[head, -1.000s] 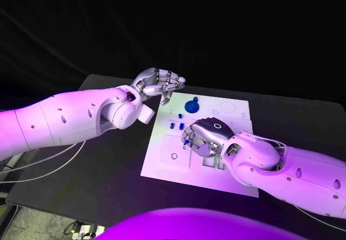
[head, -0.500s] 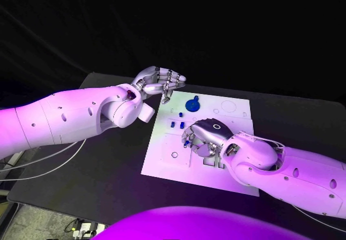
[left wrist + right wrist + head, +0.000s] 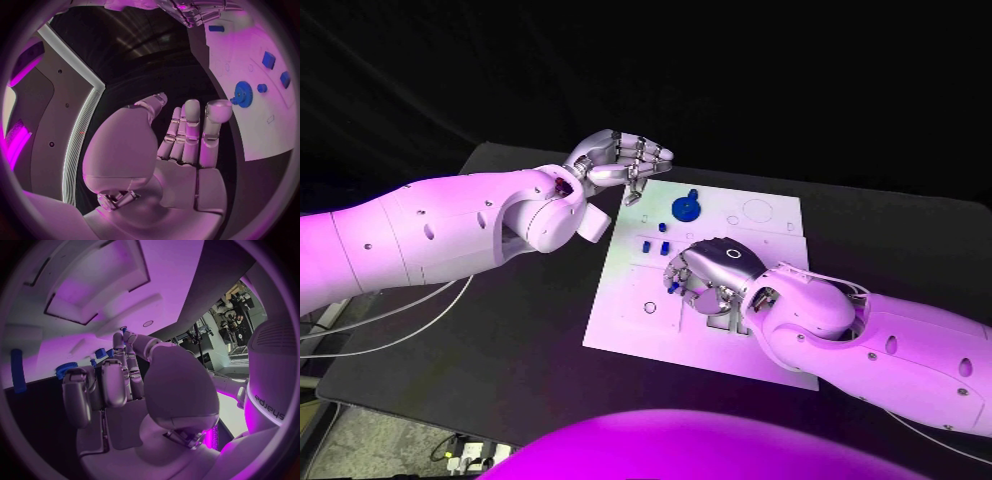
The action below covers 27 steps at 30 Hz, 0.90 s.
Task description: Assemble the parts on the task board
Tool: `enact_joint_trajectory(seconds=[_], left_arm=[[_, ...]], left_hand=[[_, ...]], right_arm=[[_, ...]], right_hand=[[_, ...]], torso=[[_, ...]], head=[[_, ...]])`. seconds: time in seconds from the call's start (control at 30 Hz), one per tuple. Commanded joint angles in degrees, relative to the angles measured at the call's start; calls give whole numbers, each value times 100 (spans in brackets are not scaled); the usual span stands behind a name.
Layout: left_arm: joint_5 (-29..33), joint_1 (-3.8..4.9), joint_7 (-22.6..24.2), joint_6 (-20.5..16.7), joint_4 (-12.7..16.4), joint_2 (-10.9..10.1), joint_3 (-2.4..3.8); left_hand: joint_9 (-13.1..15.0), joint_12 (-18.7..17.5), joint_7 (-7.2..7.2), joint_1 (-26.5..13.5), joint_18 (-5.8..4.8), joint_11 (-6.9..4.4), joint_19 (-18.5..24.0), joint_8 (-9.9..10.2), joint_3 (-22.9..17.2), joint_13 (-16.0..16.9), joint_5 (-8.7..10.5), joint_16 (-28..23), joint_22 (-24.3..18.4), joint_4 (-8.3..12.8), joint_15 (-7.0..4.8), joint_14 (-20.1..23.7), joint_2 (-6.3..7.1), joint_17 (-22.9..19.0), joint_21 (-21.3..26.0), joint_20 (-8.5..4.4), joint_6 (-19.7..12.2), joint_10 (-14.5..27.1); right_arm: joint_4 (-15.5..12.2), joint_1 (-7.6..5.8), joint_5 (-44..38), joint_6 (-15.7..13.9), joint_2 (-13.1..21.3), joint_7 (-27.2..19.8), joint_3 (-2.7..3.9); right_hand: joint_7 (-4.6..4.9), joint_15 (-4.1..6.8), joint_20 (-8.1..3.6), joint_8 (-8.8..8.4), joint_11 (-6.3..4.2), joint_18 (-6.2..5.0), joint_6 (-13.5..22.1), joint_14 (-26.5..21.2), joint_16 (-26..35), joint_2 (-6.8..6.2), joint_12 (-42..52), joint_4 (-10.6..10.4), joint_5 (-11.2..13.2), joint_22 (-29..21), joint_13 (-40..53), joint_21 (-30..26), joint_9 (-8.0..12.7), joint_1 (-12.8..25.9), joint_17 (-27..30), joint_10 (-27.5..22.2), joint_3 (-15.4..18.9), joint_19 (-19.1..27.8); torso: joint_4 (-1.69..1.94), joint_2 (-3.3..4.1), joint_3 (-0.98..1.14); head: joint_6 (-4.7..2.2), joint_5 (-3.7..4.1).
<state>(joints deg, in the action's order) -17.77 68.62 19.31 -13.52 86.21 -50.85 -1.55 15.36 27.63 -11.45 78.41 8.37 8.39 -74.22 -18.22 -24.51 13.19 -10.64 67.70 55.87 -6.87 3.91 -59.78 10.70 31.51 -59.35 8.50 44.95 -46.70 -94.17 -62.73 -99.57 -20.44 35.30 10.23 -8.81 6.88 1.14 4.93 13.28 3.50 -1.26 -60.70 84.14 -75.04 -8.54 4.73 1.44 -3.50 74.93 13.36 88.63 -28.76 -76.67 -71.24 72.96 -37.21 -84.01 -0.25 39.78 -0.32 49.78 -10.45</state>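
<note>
Two robot hands work over a white task board on a black worktop (image 3: 516, 330).

Nearest, the right robot hand (image 3: 711, 270) hovers with curled fingers over the flat white task board (image 3: 639, 330); whether it holds a small blue part (image 3: 672, 285) I cannot tell. Farther off, the left robot hand (image 3: 620, 160) hovers part open, empty, beside the blue round gear (image 3: 685, 209).

A robotics lab: a black desk (image 3: 531, 330) under dark drapes, loose cables (image 3: 387, 325), a white test board (image 3: 639, 315).

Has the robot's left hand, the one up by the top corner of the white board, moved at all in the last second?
No. The left hand hovers at the same spot beside the white board's far corner, next to the blue gear.
</note>
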Motion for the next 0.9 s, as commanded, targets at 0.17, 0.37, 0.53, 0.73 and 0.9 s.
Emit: enact_joint_trajectory(seconds=[0.17, 0.37, 0.53, 0.73, 0.9], left_arm=[[32, 4, 25, 86, 12, 12, 5], [32, 5, 23, 91, 19, 12, 5], [32, 5, 19, 94, 25, 11, 5], [31, 5, 12, 94, 29, 9, 5], [31, 6, 5, 98, 29, 11, 5]], left_hand=[[10, 13, -84, 47, -50, 10, 42, -15, -3, 5, -23, -31, -2, 27, -13, 32, 3, -5, 27, -5, -36, 36], [10, 13, -84, 47, -50, 10, 42, -15, -3, 5, -23, -31, -2, 27, -13, 32, 3, -5, 27, -5, -36, 36], [10, 13, -84, 47, -50, 10, 42, -15, -3, 5, -23, -31, -2, 27, -13, 32, 3, -5, 27, -5, -36, 36], [10, 13, -84, 47, -50, 10, 42, -15, -3, 5, -23, -31, -2, 27, -13, 32, 3, -5, 27, -5, -36, 36], [10, 13, -84, 47, -50, 10, 42, -15, -3, 5, -23, -31, -2, 27, -13, 32, 3, -5, 27, -5, -36, 36]], right_arm=[[39, 15, -53, 143, -30, -43, -3], [110, 25, -122, 200, -66, 30, -7], [156, 32, -180, 247, -92, 76, -10], [171, 45, -201, 330, -125, 51, -17], [193, 55, -192, 462, -161, 35, -27]], right_hand=[[47, 10, -7, 19, -29, 68, 12, 232, 2, 19, -32, -1, -29, 1305, 5, -24, -13, 21, -3, 5, 21, -463], [48, 9, -6, 20, -28, 67, 14, 230, 8, 20, -34, 1, -28, 1302, 7, -26, -15, 20, 6, 4, 23, -461], [49, 8, -5, 20, -27, 64, 15, 229, 12, 21, -35, 0, -27, 1291, 8, -35, -16, 22, 12, 3, 24, -454], [49, 8, -5, 20, -27, 64, 15, 229, 12, 21, -35, 0, -27, 1291, 8, -35, -16, 22, 12, 3, 24, -454], [52, 4, -2, 16, -22, 61, 26, 225, 23, 15, -42, -1, -19, 1281, 11, -44, -18, 31, 28, -3, 34, -447]], torso=[[1, 2, -2], [5, 2, -1], [8, 4, -2], [4, 6, -2], [4, 0, -3]], head=[[4, -1], [13, 7], [22, 4], [22, -4], [22, 2]])
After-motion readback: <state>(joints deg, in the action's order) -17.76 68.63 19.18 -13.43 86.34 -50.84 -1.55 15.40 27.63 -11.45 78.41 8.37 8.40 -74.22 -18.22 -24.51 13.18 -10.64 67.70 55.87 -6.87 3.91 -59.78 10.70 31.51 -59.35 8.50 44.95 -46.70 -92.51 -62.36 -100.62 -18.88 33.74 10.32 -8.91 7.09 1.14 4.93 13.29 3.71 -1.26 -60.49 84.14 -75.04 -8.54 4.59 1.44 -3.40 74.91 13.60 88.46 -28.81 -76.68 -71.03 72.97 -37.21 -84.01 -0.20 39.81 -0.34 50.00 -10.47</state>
